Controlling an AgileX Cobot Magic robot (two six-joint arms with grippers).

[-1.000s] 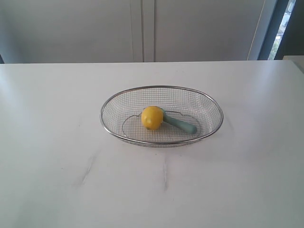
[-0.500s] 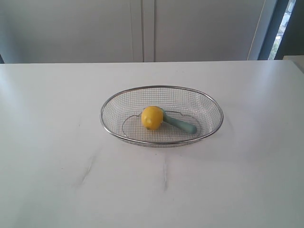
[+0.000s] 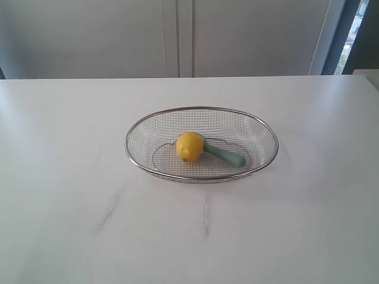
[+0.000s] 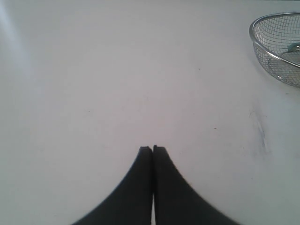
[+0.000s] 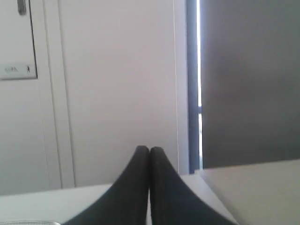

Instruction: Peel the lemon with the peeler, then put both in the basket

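My left jaws and right jaws are both pressed together on nothing, clear of the basket (image 3: pixel 201 109), because the lemon (image 3: pixel 190 147) lies at its middle with the peeler (image 3: pixel 225 155) reaching toward four o'clock, so I judge the work done.

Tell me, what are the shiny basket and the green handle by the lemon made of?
The oval silver wire-mesh basket looks like metal, with thin crossed wires you can see through and a thick, shiny rim. The slim peeler with the pale teal-green handle looks like matte plastic. It is smooth and evenly coloured with no glint, though it could be rubber-coated.
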